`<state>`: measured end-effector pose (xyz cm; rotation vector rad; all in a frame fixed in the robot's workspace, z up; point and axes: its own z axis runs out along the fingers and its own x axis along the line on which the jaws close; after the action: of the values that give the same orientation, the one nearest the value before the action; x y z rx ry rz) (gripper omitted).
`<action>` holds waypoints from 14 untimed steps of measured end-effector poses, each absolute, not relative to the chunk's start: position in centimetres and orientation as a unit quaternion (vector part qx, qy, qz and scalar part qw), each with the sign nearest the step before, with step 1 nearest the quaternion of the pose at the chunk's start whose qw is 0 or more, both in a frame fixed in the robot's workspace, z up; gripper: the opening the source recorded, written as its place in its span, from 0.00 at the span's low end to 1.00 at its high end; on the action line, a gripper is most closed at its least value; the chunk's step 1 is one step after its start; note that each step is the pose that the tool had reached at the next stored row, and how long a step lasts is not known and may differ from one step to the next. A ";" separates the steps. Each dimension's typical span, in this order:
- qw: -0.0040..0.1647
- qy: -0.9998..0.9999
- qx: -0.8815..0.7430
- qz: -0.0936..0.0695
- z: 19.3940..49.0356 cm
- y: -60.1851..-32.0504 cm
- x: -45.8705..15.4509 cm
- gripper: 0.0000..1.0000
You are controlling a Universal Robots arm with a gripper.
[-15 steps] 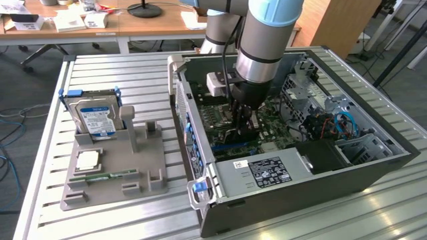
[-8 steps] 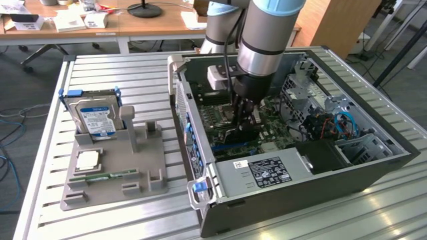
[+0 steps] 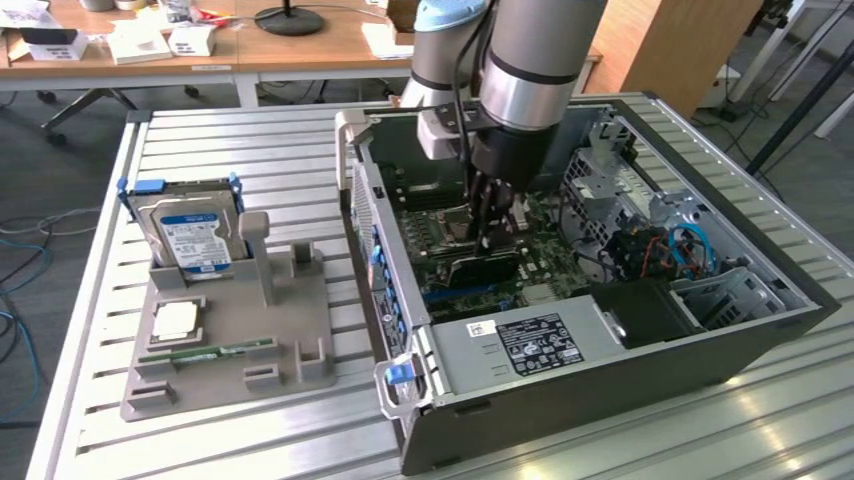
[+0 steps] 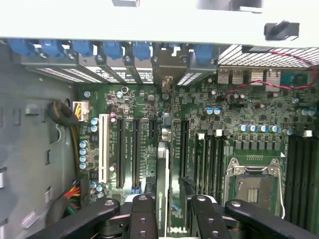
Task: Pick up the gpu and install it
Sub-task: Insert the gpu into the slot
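- Exterior view: the arm reached down into the open computer case (image 3: 694, 345), which lay on its side on the slatted metal table (image 3: 240, 130). The gripper (image 3: 491, 238) hung over the motherboard (image 3: 454, 225) near the middle of the case.
- Exterior view: the graphics card (image 3: 483, 266), a dark flat board, stood on edge directly under the fingers, low against the motherboard.
- Exterior view: on the exterior view's left, a grey parts holder (image 3: 287, 330) carried a hard drive (image 3: 194, 235), a processor (image 3: 176, 321) and a memory stick (image 3: 207, 352), all well apart from the case.
- Wrist view: the gripper (image 4: 169, 211) appeared partly closed, its two fingers (image 4: 144, 216) set on either side of the card's (image 4: 162, 174) thin edge, but it did not hold the card. The card lay in line with the row of long black expansion slots (image 4: 135, 152), its far end pointing toward the rear bracket openings (image 4: 164, 72).
- Wrist view: whether the card's lower edge was already seated in a slot could not be told.
- Risk, as a judgement: if the card's edge sat slightly beside its slot, downward pressure could bend the board or scrape nearby parts.
- Risk, as a judgement: the metal bracket could catch the case wall at the rear openings and tilt the card.
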<state>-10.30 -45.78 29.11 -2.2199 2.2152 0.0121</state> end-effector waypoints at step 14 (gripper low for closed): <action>0.003 0.706 -0.708 0.004 32.4 -45.8 -10.3 0.33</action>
<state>-10.30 -45.78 32.45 -2.2198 2.2151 0.0120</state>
